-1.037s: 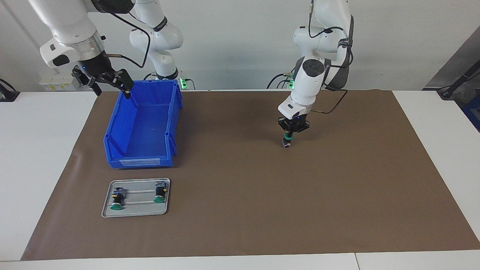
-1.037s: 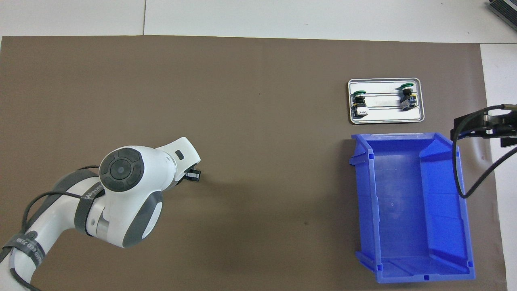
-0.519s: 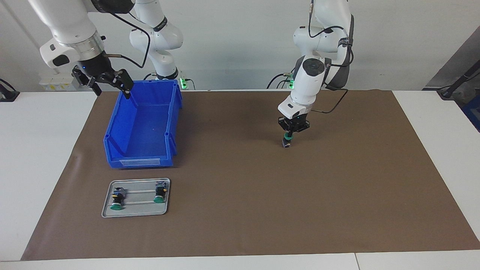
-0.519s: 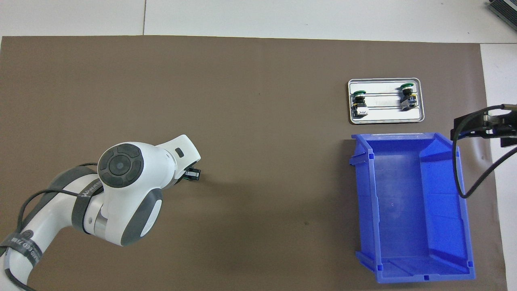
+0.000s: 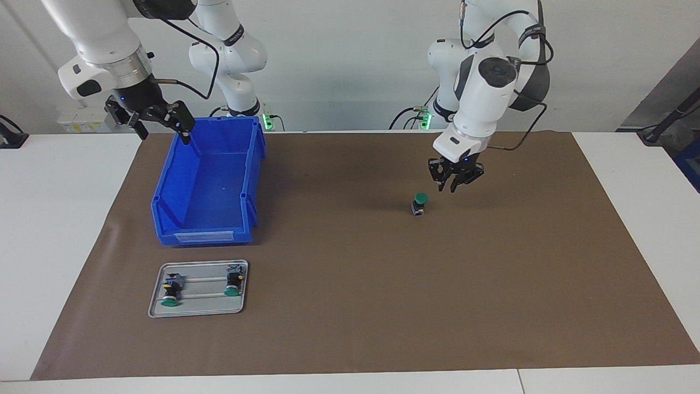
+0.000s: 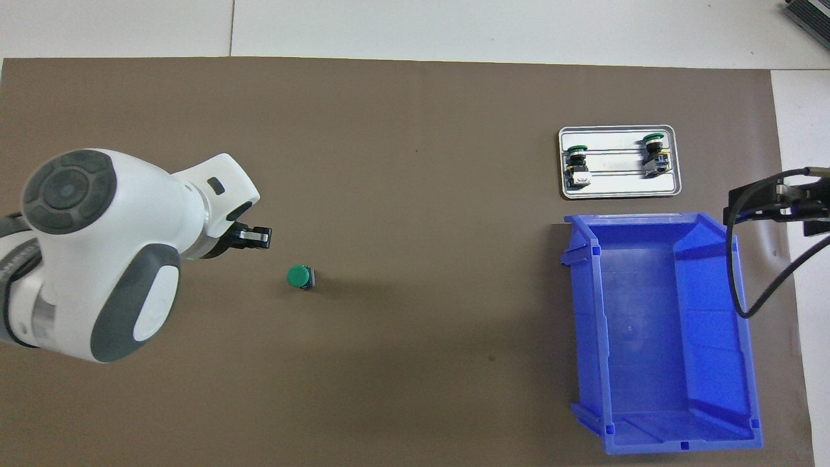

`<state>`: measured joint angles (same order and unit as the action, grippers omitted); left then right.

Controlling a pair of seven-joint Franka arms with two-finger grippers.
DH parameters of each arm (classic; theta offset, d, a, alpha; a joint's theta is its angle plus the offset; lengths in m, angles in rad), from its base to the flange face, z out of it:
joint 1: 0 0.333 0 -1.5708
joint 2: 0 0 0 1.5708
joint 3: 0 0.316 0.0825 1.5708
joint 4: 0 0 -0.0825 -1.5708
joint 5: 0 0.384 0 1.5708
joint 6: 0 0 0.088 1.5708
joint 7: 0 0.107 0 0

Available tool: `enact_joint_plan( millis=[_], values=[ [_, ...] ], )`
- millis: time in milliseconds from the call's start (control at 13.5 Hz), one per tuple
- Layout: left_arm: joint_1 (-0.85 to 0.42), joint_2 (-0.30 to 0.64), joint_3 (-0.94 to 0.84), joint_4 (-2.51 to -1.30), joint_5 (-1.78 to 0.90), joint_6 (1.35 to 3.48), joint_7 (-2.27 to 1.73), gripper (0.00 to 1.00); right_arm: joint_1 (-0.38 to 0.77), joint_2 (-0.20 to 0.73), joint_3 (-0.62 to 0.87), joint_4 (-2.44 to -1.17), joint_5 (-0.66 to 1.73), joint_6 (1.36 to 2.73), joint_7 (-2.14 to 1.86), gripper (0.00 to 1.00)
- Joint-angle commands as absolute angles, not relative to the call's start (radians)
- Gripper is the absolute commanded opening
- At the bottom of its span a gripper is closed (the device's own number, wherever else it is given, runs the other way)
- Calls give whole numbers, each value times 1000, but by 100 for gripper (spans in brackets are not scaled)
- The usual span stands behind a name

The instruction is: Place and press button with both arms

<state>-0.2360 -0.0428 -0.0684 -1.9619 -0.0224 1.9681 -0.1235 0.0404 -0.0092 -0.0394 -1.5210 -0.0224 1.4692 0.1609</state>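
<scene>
On the brown mat [image 5: 350,306]: label-by-label account.
Hidden: left arm's wrist covers most of the left gripper [image 6: 254,237] in the overhead view; right gripper [image 6: 775,202] is cut off at that view's edge.
Button [image 5: 419,203]: upright on the mat, green cap up, toward the left arm's end.
Left gripper [image 5: 455,179]: raised, pointing down, just beside the button, fingers spread, holding nothing.
Right gripper [image 5: 150,117]: waits pointing down over the blue bin [image 5: 208,219] rim, fingers spread, empty.
Tray [image 5: 198,312]: two other green-capped switches [image 5: 170,290] lying down.
</scene>
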Motion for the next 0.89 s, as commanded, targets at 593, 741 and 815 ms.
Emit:
enact_joint_plan(
  millis=[593, 741, 815],
  values=[
    [3, 31, -71, -1462, -23, 1490, 93, 100, 34, -18, -40, -1529, 0, 1460, 132, 100],
    [15, 25, -68, -1448, -25, 1485, 123, 100, 34, -18, -40, -1529, 0, 1460, 132, 100],
    [35, 18, -69, -1456, -23, 1488, 150, 100, 34, -18, -40, -1529, 0, 1460, 132, 100]
  ],
)
